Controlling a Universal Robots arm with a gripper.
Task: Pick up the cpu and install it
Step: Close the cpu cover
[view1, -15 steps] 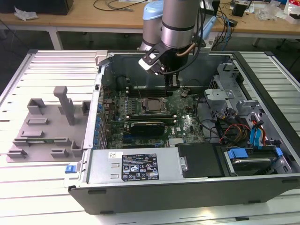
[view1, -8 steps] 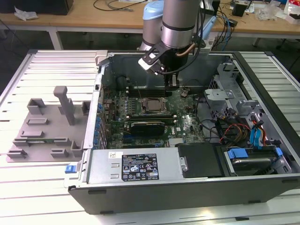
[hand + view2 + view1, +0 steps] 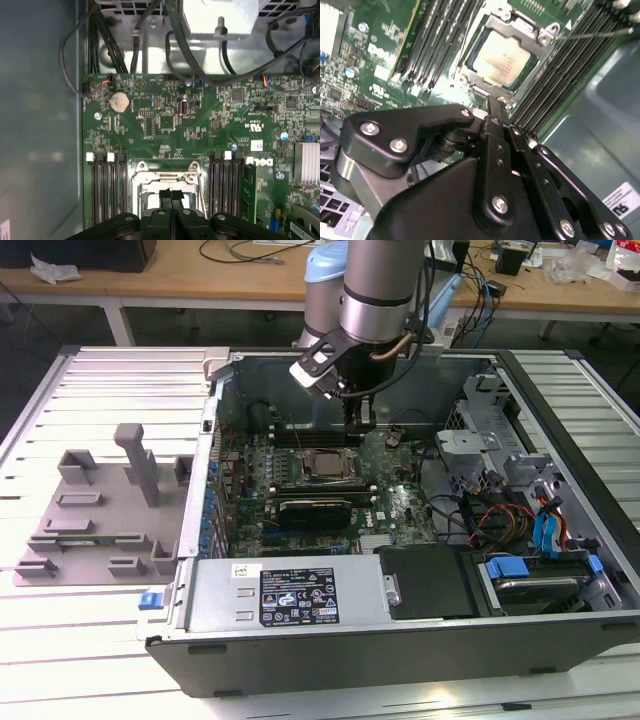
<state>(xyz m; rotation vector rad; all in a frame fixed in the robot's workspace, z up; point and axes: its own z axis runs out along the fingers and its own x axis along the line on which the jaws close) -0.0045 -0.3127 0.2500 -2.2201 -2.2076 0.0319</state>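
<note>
The cpu (image 3: 504, 62) sits in the motherboard socket (image 3: 546, 35), its pale metal top plate facing up and the socket's steel frame lying around its edges. In the exterior view the cpu (image 3: 322, 466) is near the middle of the green motherboard (image 3: 400, 505). The board is inside an open computer case (image 3: 560, 370) that lies on its side on a white slatted desk (image 3: 60, 660).

The end effector (image 3: 491, 101) hangs just over the edge of the socket with its two black fingers pressed together, gripping nothing and clear of the chip's plate. In the first wrist view the joined tips of the end effector (image 3: 171, 194) hang over the socket frame. In the exterior view the end effector (image 3: 356, 422) is a little toward the case's far wall from the chip.

Black memory slots (image 3: 445, 40) flank the socket on both sides, and a coin battery (image 3: 119, 102) sits farther out on the board.

As for writing, a black-and-white label (image 3: 300, 597) is stuck on the metal power supply box (image 3: 215, 600) at the case's near edge. A white sticker (image 3: 621, 199) is on the grey case wall, and white lettering (image 3: 258, 161) is printed on the board. Faint markings on the chip's plate cannot be made out.

A grey plastic fixture (image 3: 100, 510) rests on the desk at the exterior view's left of the case.
</note>
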